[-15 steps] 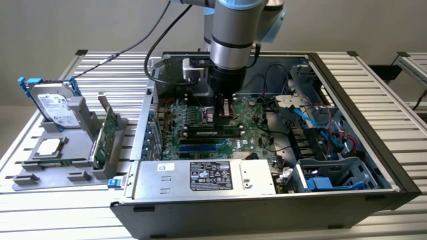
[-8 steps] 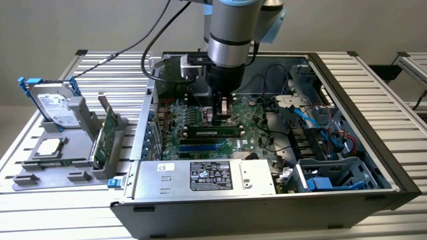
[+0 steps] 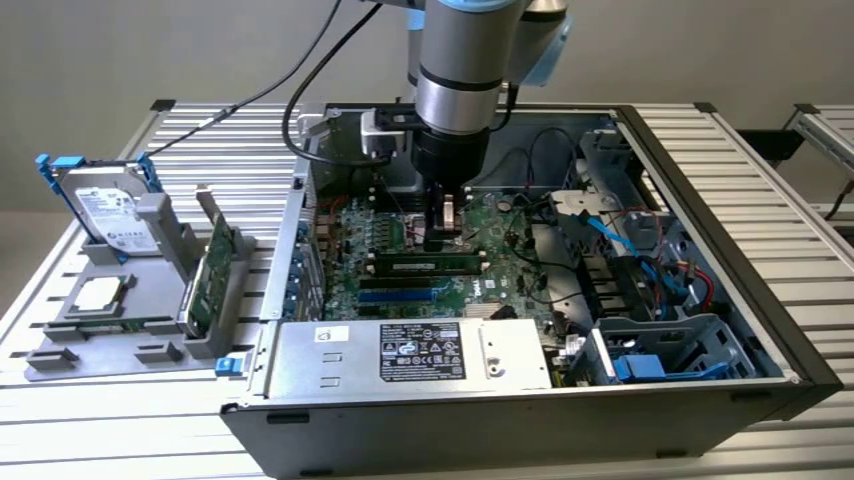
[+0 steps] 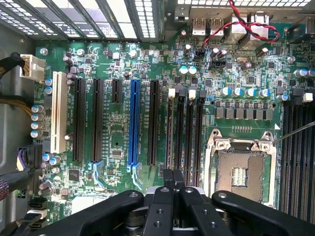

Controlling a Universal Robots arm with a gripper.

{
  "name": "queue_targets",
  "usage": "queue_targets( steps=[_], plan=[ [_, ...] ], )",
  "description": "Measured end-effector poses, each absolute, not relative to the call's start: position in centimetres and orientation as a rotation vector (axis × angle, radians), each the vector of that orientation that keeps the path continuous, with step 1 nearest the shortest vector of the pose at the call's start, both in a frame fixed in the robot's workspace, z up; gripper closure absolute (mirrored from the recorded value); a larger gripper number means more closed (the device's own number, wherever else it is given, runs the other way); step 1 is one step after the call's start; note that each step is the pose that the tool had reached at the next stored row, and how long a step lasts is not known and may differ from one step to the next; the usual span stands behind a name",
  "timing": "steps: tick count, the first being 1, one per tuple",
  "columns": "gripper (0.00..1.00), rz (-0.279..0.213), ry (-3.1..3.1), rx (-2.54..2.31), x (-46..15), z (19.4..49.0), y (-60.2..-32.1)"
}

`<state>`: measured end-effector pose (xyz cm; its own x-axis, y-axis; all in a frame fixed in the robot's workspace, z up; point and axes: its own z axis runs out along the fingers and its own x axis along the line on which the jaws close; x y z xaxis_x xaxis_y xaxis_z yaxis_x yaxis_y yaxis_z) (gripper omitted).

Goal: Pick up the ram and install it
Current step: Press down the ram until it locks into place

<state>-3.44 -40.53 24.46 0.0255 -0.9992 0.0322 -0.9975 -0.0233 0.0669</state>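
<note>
1. Fingers (image 3: 446,222) hang low inside the open computer case (image 3: 747,300), just above the motherboard (image 3: 501,260).
2. Fingers are pressed together in the wrist view (image 4: 173,184), closed with nothing seen between them.
3. Ram (image 3: 427,265) lies seated in a black slot just in front of the fingers, toward the power supply (image 3: 414,352).
4. In the wrist view the fingers point at the black memory slots (image 4: 184,128), empty processor socket (image 4: 241,167) just beside.
5. Well apart from the fingers, on the surface (image 3: 240,125): gray holder (image 3: 94,350) with a hard drive (image 3: 114,215), green expansion card (image 3: 214,270) and silver processor chip (image 3: 100,293).
</note>
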Motion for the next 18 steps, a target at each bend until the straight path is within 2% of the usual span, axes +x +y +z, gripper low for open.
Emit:
queue_targets(
  steps=[18],
  plan=[
    [0.89, -0.027, -2.153, 2.205, -3.4, 23.3, -40.5]
  ],
)
